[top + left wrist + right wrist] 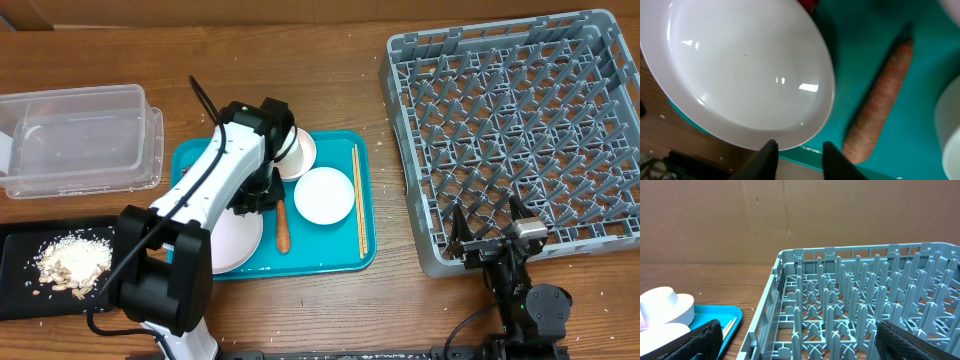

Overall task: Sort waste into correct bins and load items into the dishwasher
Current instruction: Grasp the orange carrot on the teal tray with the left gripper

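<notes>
Now: left gripper (799, 150) hangs low over the teal tray (860, 45). Its jaws are set narrow, with a slim gap between the 2 dark fingers (767, 162). Nothing is in the gap and nothing is touched, as far as the wrist view shows. Directly beyond the fingertips is the near rim of the large plate (740, 70), white and empty.

Carrot (880, 100) lies just to 1 side of the fingers, on the tray floor beside the plate, close to its rim but apart from it. Its long axis runs steeply away from the wrist camera, tilted a little. The line from jaw to jaw lies roughly across that axis. Judged from here, a short sideways shift and a wider gap would set the fingers astride it. The present gap looks too tight for the carrot's girth.

Overhead agrees: the carrot sits between the large plate and the smaller plate (323, 195), lengthwise along the tray's short side. Chopsticks (360, 200) lie parallel to it, at the tray's edge toward the rack.

Right gripper (490, 238) sits at the near edge of the dish rack (520, 120), jaws spread wide and empty, well apart from the tray. The left arm is plainly the nearer.

Destinations: black tray (20, 240) with rice scraps (72, 260), and clear tub (75, 140), both on the left arm's side. The carrot likely joins the rice, but that is a guess.
</notes>
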Tool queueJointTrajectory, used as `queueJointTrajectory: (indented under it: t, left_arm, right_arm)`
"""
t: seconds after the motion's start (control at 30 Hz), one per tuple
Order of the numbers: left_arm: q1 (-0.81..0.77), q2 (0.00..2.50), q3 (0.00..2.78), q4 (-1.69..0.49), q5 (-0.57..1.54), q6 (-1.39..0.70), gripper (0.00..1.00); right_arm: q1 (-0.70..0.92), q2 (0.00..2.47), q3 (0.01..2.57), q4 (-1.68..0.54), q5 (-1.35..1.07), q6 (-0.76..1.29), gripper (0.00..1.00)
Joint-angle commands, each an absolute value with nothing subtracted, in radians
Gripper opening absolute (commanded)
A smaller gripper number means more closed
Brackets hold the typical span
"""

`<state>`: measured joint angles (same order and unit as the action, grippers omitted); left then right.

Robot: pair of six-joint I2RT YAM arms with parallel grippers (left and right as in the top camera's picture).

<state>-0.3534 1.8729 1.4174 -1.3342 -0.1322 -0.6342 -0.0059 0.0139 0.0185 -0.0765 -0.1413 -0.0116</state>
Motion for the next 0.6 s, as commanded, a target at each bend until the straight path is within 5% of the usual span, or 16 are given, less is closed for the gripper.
queueJointTrajectory:
  t: [0.0, 0.07, 0.57]
  left_arm:
    - [-0.386, 1.832, 1.443, -1.309, -0.097, -0.623, 0.63]
    - [-0.393, 1.832, 1.434, -1.28, -0.043, -0.597, 0.73]
    - [-0.407, 1.832, 1.216, -1.016, 0.071, -0.553, 0.59]
  right_arm:
    - [-0.009, 0.003, 0.008, -0.073, -0.133, -0.016, 1.0]
    - [-0.009, 0.003, 0.008, -0.073, -0.133, -0.016, 1.0]
    - [-0.009, 0.003, 0.008, -0.073, -0.133, -0.016, 1.0]
